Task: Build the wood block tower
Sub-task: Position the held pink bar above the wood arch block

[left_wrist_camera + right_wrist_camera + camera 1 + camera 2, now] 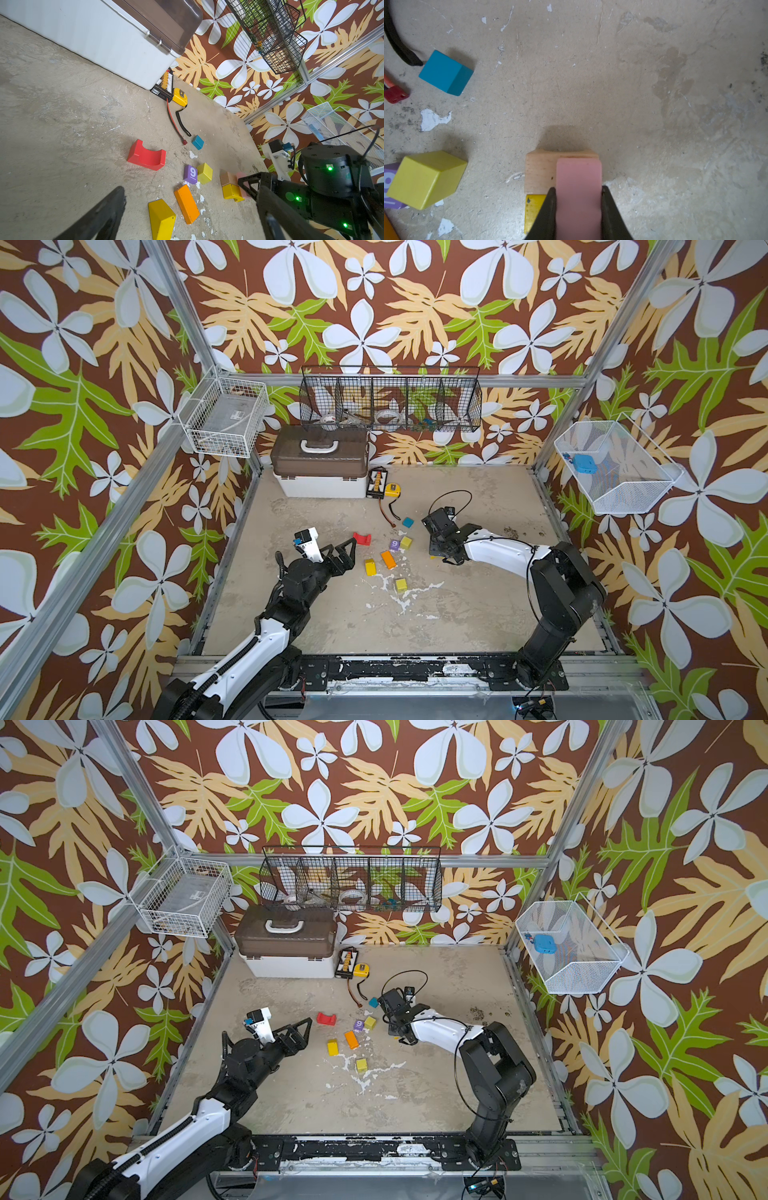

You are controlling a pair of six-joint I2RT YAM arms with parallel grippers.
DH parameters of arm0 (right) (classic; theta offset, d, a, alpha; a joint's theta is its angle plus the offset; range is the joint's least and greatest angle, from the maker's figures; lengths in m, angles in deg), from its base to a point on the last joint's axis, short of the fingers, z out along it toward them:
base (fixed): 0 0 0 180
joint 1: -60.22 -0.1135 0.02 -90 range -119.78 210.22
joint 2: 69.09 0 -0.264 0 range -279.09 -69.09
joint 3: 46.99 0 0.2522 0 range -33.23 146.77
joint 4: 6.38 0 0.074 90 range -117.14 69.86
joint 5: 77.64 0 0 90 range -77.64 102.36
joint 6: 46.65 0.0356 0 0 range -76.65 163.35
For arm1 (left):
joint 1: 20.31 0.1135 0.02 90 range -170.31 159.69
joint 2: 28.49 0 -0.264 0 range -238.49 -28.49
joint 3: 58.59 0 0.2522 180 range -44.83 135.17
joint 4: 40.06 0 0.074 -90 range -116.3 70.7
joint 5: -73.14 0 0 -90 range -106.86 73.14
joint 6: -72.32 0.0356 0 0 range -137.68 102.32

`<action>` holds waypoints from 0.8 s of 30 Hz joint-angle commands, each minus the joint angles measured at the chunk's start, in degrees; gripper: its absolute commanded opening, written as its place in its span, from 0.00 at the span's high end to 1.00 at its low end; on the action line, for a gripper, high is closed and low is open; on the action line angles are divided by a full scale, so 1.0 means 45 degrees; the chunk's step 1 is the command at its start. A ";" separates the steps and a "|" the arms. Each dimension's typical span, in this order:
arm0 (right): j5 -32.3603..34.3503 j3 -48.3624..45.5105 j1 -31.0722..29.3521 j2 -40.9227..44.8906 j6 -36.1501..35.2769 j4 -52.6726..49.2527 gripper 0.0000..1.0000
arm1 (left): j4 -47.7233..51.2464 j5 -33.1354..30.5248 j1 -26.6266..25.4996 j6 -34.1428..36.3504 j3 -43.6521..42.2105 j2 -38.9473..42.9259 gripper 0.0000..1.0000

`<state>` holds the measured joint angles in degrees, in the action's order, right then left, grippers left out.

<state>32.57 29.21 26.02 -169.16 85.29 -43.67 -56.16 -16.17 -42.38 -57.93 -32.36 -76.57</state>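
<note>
My right gripper (578, 188) is shut on a pink block (578, 172), low over a tan block (539, 172) that touches a yellow block (533, 205); whether those two are stacked I cannot tell. The left wrist view shows the same group: pink block (242, 182), tan block (227, 178), yellow block (231, 192). My left gripper (352, 553) hangs open and empty beside the red arch (362, 538). Loose on the floor lie a yellow wedge (370, 567), an orange bar (388, 559), a purple "9" cube (394, 545), two yellow-green cubes (406, 542) (401, 584) and a teal cube (407, 522).
A white toolbox with a brown lid (320, 464) stands at the back left, with a black charger board (376, 483), a yellow tape measure (392, 489) and a red-and-black cable (388, 512) next to it. Wire baskets (390, 400) hang on the walls.
</note>
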 commanded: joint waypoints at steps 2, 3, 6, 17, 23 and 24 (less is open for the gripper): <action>-0.0124 -0.0112 0.0232 0.0085 0.0033 0.0126 0.80 | -0.0410 0.0093 0.0001 -0.0021 0.0075 -0.0116 0.00; -0.0182 -0.0161 0.0254 0.0127 0.0021 0.0197 0.80 | -0.0394 0.0117 0.0001 -0.0021 0.0071 -0.0153 0.00; -0.0272 -0.0251 0.0268 0.0244 -0.0002 0.0306 0.78 | -0.0355 0.0119 0.0001 -0.0021 0.0090 -0.0159 0.00; -0.0384 -0.0258 0.0277 0.0209 -0.0080 0.0385 0.76 | -0.0327 0.0081 0.0001 -0.0016 0.0085 -0.0108 0.00; -0.0408 -0.0202 0.0273 0.0102 -0.0079 0.0346 0.70 | -0.0335 0.0120 0.0001 -0.0057 0.0082 -0.0137 0.00; -0.0408 -0.0202 0.0275 0.0109 -0.0059 0.0346 0.67 | -0.0337 0.0130 0.0001 -0.0050 0.0103 -0.0127 0.00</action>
<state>30.29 27.98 27.24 -168.61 85.09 -42.27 -56.36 -15.91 -42.38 -58.08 -32.36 -77.20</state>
